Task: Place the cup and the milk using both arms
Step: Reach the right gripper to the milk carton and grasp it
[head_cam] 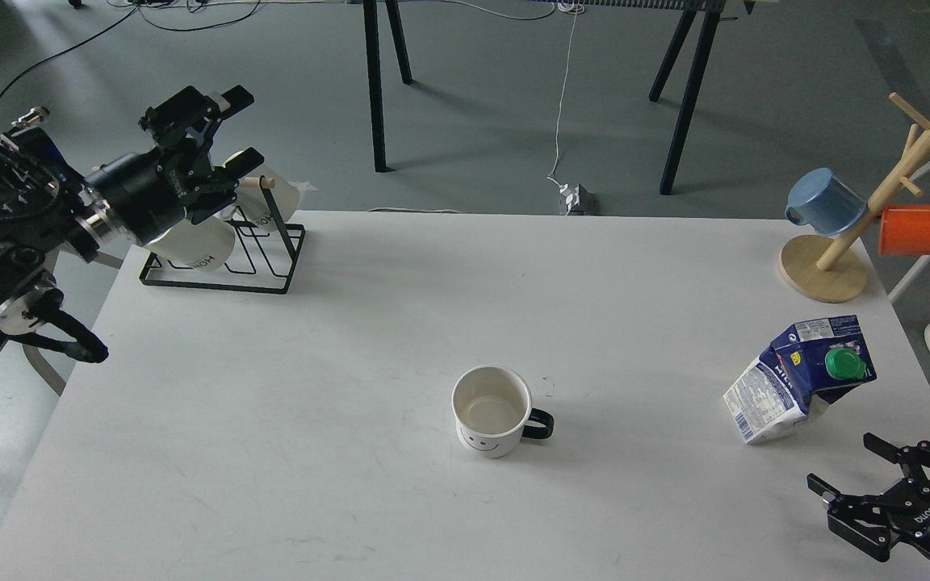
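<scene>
White worktop (pixel 287 420) carries one cup (pixel 492 411) at centre and one milk (pixel 800 379) carton at right, well apart. Two lettered mugs (pixel 190 246) hang behind the spread left tool (pixel 231 129); the right tool (pixel 856 468) is also spread, near the milk.

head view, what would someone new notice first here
Probably the white cup with a smiley face, upright near the middle of the white table. Next, the blue milk carton with its green cap, near the right edge, just beyond the open right gripper. The left gripper hangs open over a wire rack at far left.
</scene>
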Tool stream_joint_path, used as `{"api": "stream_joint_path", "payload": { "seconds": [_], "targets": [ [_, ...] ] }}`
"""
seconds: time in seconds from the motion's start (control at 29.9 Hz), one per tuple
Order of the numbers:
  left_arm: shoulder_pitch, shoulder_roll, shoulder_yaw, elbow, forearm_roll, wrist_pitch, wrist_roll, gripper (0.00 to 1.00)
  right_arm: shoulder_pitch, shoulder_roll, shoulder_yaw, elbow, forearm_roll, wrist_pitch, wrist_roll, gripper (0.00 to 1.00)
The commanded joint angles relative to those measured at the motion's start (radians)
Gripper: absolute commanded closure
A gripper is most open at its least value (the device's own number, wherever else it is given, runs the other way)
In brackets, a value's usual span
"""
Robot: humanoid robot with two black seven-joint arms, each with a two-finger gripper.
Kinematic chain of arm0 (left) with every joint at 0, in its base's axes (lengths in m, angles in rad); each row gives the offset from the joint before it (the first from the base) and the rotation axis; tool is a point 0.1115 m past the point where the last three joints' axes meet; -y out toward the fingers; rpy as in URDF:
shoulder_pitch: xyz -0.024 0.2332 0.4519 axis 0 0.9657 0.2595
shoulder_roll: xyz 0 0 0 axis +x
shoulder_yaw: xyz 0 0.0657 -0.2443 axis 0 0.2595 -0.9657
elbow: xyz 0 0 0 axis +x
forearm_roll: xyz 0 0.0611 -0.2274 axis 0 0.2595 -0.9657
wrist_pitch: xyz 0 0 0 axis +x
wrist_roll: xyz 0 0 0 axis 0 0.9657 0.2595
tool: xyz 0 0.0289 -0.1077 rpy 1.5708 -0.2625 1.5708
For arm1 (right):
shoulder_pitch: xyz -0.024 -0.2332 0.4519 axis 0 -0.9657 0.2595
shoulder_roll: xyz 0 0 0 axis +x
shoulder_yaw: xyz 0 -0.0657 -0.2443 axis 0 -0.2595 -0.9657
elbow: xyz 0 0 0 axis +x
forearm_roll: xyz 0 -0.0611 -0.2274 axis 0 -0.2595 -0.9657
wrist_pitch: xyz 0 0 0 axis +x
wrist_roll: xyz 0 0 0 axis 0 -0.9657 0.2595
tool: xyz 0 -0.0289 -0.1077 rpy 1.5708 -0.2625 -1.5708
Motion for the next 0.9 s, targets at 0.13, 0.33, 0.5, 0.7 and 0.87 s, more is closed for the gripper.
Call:
{"api": "stream_joint_path", "payload": {
  "seconds": [0.13,0.33,0.5,0.7,0.87],
  "targets": [
    [0.015,-0.003,0.002,0.0,0.003,0.0,0.0,0.01,0.049,0.022,0.001,0.0,-0.023,0.0,0.003,0.05],
    [0.03,-0.003,0.002,0.0,0.003,0.0,0.0,0.01,0.081,0.025,-0.001,0.0,-0.025,0.0,0.003,0.05],
    [0.032,-0.003,0.002,0.008,0.003,0.0,0.0,0.01,0.105,0.025,0.001,-0.004,-0.025,0.0,0.005,0.05],
    [0.038,-0.004,0.003,0.017,0.003,0.0,0.0,0.01,0.133,0.052,-0.001,-0.006,-0.028,0.0,0.005,0.05],
    [0.041,-0.004,0.003,0.024,0.003,0.0,0.0,0.01,0.167,0.094,-0.002,-0.03,-0.057,0.0,0.005,0.05]
  ]
}}
